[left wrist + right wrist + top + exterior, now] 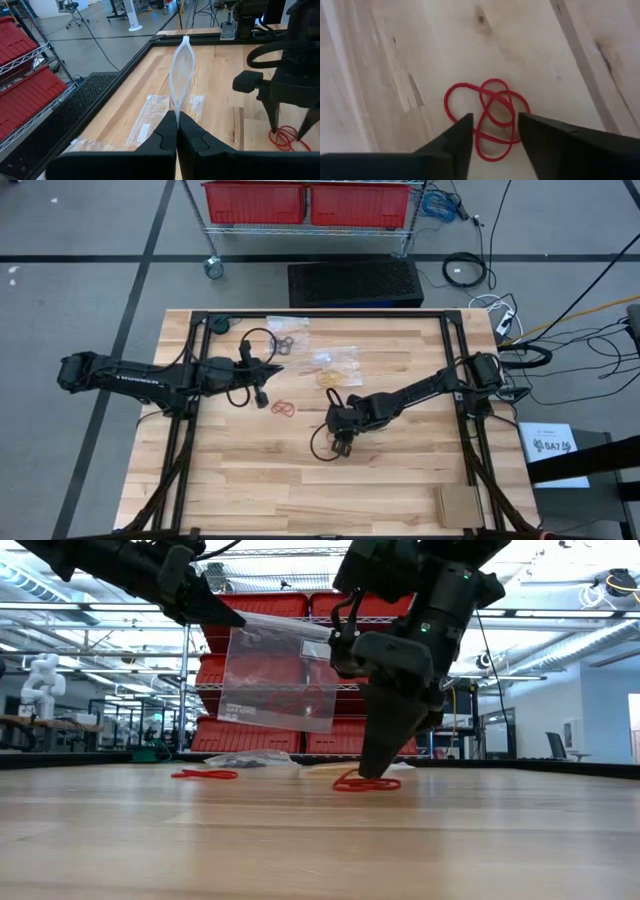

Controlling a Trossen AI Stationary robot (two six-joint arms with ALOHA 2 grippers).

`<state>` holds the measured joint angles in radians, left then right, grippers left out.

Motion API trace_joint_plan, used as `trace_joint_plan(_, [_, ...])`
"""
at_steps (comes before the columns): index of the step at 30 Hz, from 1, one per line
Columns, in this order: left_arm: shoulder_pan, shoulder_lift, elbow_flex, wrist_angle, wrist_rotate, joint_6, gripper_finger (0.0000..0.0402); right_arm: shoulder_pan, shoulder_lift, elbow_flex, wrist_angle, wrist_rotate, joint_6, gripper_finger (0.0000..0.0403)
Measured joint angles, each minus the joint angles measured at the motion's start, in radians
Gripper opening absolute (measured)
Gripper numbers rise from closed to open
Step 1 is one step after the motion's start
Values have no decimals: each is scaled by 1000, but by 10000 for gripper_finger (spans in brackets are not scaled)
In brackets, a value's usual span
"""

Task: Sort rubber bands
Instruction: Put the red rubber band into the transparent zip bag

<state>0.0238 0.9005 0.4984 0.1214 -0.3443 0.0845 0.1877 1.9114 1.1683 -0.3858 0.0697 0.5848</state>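
Right gripper (495, 132): fingers apart, tips lowered to the table (400, 480), straddling a small tangle of red rubber bands (489, 117).
Left gripper (177, 131): fingers pressed together on the edge of a clear plastic bag (182, 70), held raised above the wood.
Other red bands (283, 409): lying loose near the table's middle.
Filled bags (337, 366): flat toward the far edge, one holding tan bands.

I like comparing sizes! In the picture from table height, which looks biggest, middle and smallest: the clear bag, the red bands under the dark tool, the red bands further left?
1. Clear bag.
2 and 3. The two red band bunches look about alike; one may be nearer the camera, so I won't rank them.
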Motion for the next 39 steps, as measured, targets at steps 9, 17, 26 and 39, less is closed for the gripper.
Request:
trace_joint_plan(9, [0,0,0,0,-1,0,0,-1,-1,0,0,2,64,258])
trace_joint_plan(17, [0,0,0,0,-1,0,0,3,-1,0,-1,33,93,301])
trace_joint_plan(26, [0,0,0,0,-1,0,0,15,64,7,17,92,110,304])
trace_joint_plan(39, [0,0,0,2,-1,0,0,37,103,5,44,179,33,141])
